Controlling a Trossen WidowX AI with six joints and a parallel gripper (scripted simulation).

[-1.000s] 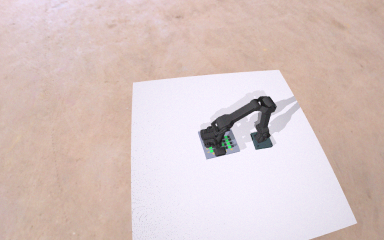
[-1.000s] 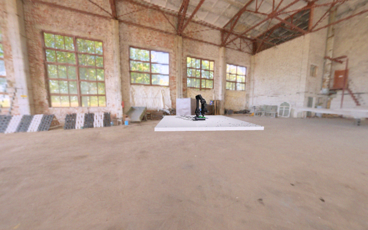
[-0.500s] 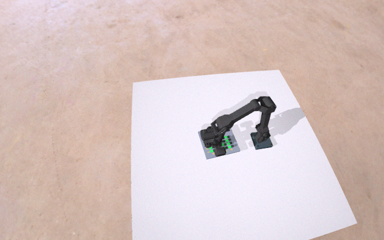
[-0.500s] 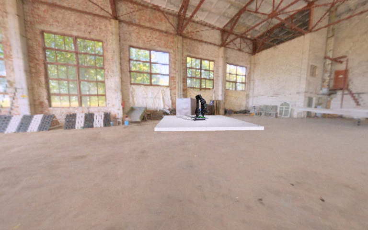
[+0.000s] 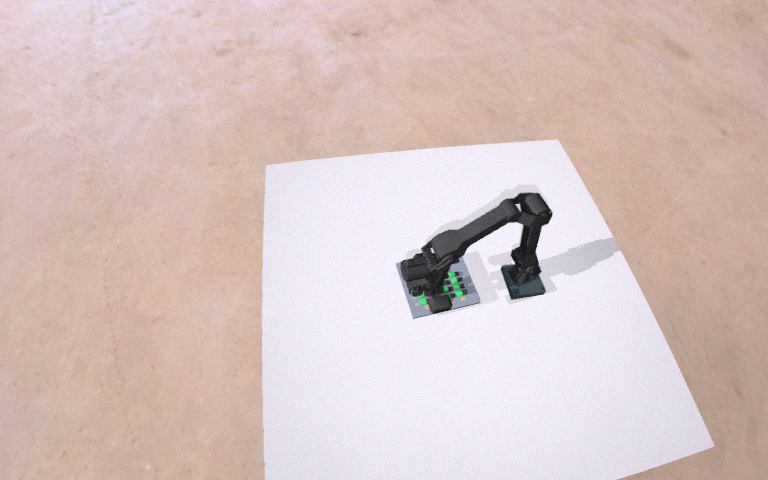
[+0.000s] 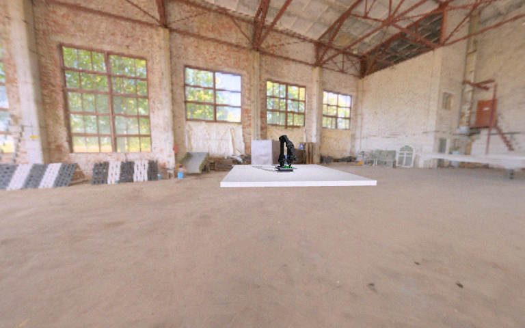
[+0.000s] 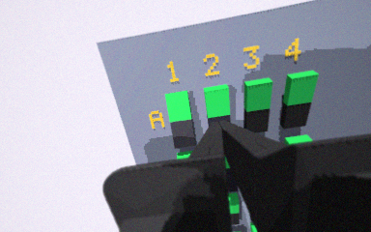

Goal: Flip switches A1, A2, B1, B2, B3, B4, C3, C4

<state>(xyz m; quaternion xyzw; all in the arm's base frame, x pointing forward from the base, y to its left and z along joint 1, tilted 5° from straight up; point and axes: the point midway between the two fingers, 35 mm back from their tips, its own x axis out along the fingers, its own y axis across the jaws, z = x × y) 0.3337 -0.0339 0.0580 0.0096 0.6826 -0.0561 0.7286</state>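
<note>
The grey-blue panel carries rows of green-and-black rocker switches. In the wrist view, switches A1, A2, A3 and A4 have green halves on the far side and black halves nearer the arm. Their tilt is hard to judge. My gripper is shut and empty, its tips over the near, black end of A2, which they partly cover. Contact cannot be told. Slivers of B1 and B4 show; the fingers hide most of the lower rows.
The panel lies on a white table top. The arm's base stands beside the panel's near side. The arm reaches over the panel and hides part of it in the top view.
</note>
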